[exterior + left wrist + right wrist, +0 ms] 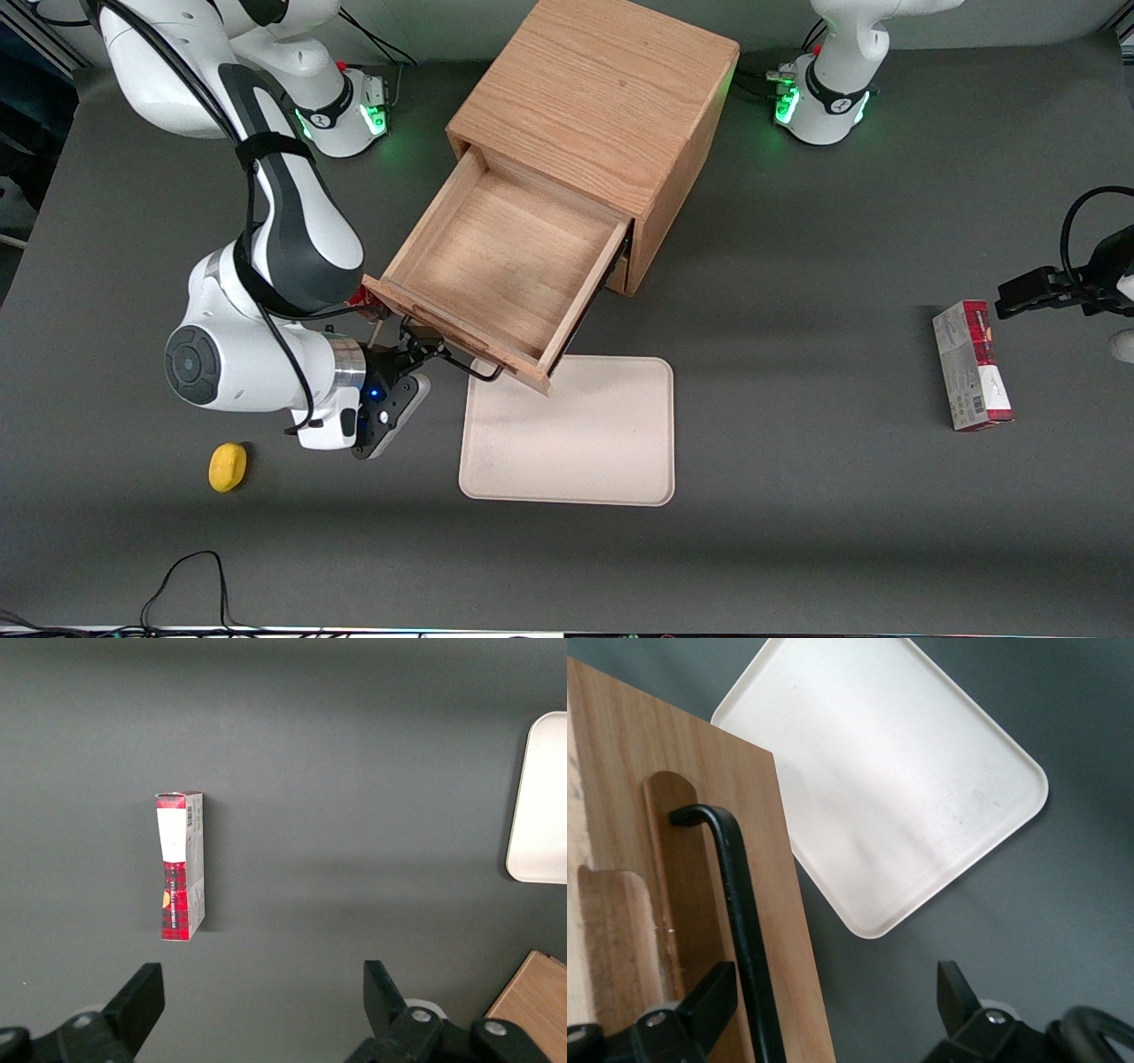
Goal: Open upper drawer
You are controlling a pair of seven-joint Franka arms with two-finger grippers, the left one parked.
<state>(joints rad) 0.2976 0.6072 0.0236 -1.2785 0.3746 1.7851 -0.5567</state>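
Note:
The oak cabinet [602,89] stands at the back middle of the table. Its upper drawer [496,257] is pulled far out toward the front camera, and its plain wooden inside is bare. The thin black bar handle [465,365] runs along the drawer front. My right gripper [423,347] is at the handle's end nearest the working arm. In the right wrist view the gripper [833,1001] is open; the handle [740,904] passes between the fingers, close beside one finger [704,997], on the drawer front [620,771]. The lower drawer is mostly hidden under the upper one.
A cream tray [576,434] lies on the table just nearer the camera than the drawer front; it also shows in the right wrist view [895,788]. A small yellow object [228,466] lies near the working arm. A red and white box [970,363] lies toward the parked arm's end.

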